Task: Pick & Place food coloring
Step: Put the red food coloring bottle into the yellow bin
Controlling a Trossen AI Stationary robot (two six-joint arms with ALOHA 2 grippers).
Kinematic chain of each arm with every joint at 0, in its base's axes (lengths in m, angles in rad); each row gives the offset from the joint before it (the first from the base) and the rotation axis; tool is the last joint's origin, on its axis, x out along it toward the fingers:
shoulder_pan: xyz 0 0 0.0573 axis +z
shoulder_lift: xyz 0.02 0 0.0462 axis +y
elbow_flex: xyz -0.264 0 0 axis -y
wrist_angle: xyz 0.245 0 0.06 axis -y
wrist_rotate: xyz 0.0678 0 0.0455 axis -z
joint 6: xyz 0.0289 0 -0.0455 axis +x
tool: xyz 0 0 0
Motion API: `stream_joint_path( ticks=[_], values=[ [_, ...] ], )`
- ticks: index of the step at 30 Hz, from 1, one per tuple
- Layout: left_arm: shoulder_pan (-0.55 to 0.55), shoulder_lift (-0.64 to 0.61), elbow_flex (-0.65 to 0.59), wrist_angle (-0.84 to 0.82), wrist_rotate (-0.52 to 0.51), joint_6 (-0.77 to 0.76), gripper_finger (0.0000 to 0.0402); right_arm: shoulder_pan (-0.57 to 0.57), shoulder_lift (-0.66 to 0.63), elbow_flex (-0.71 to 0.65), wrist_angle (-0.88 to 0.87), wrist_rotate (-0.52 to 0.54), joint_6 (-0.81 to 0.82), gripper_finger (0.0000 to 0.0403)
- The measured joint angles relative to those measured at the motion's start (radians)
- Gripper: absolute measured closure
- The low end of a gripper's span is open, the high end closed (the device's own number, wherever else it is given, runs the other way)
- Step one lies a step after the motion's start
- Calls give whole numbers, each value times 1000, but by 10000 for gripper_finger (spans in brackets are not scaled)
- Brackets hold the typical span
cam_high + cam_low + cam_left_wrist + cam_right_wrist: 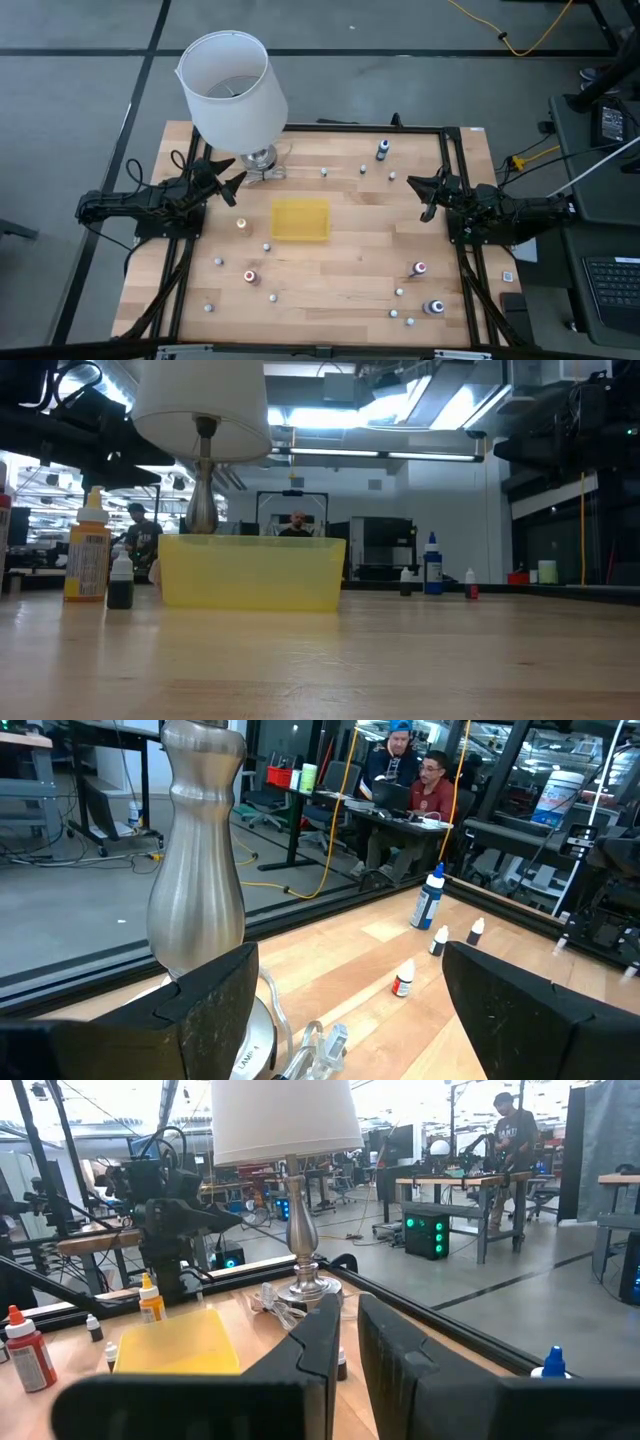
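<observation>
About sixteen small food coloring bottles (420, 268) dot the wooden table (340, 285) in the high view, scattered all round one yellow tray (301, 219) at centre. One white lamp (232, 88) stands upper left. The left gripper (232, 185), beside the lamp's base, is spread wide and holds nothing. The right gripper (426, 196), centre right, is closed and empty.

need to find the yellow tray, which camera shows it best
The high view: the whole yellow tray shows from above, mid-table, apart from the bottles. The low view shows only its side wall; the right wrist view shows its top, partly hidden; the left wrist view misses it.
</observation>
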Motion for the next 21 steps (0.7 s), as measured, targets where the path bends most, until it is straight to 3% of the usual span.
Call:
stream_joint_path(
  ticks=[11,21],
  values=[
    [0,0,0,0,0,0,91,0,5,12,-13,0,31,349],
    [0,0,0,0,0,0,90,0,117,199,-146,2,97,245]
  ],
)
